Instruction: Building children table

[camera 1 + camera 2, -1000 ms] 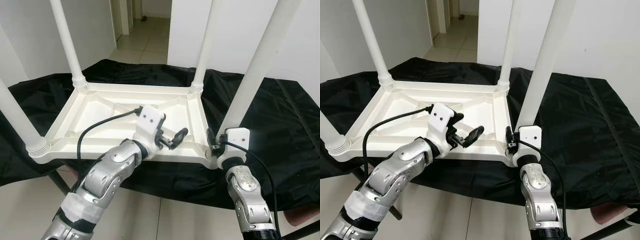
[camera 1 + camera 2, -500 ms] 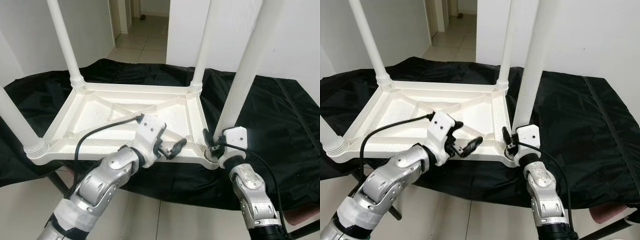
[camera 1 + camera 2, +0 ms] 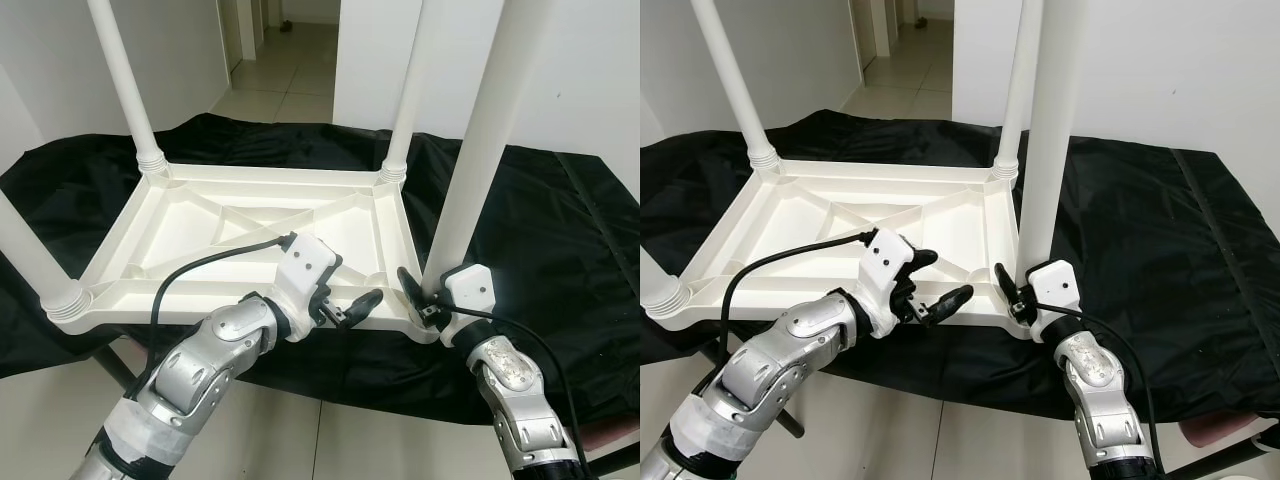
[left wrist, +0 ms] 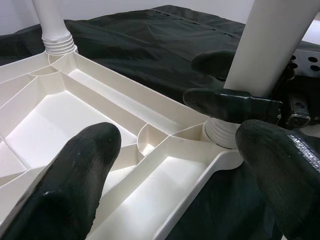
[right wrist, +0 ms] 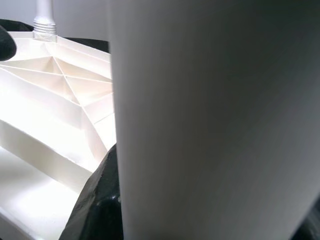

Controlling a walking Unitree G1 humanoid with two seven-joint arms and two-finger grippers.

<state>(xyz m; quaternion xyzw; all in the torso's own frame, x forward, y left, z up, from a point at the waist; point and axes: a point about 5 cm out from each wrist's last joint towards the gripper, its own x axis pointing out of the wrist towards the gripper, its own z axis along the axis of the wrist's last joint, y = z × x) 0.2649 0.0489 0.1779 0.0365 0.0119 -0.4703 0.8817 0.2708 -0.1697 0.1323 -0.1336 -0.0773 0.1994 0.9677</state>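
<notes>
A white plastic children's table lies upside down, its ribbed underside point(image 3: 200, 230) facing up, on a black cloth. Its legs stand up from the corners. My right gripper point(image 3: 432, 300) is shut on the near-right leg point(image 3: 480, 150) just above its ribbed socket point(image 4: 220, 131); in the left wrist view its black fingers point(image 4: 225, 102) sit on either side of that leg. My left gripper point(image 3: 345, 290) hovers open over the table's near rim, a little left of that corner, with nothing between its fingers point(image 4: 75, 185).
The black cloth point(image 3: 560, 230) covers a low stand and spreads wide to the right. Other legs rise at the far left point(image 3: 125, 90), far right point(image 3: 405, 110) and near left point(image 3: 35, 260). Tiled floor point(image 3: 60, 400) lies below; a doorway point(image 3: 290, 60) opens behind.
My left gripper has drawn back from over the table's inside to its near rim, closer to the right corner. The right gripper stays on the leg's base. The view has shifted slightly.
</notes>
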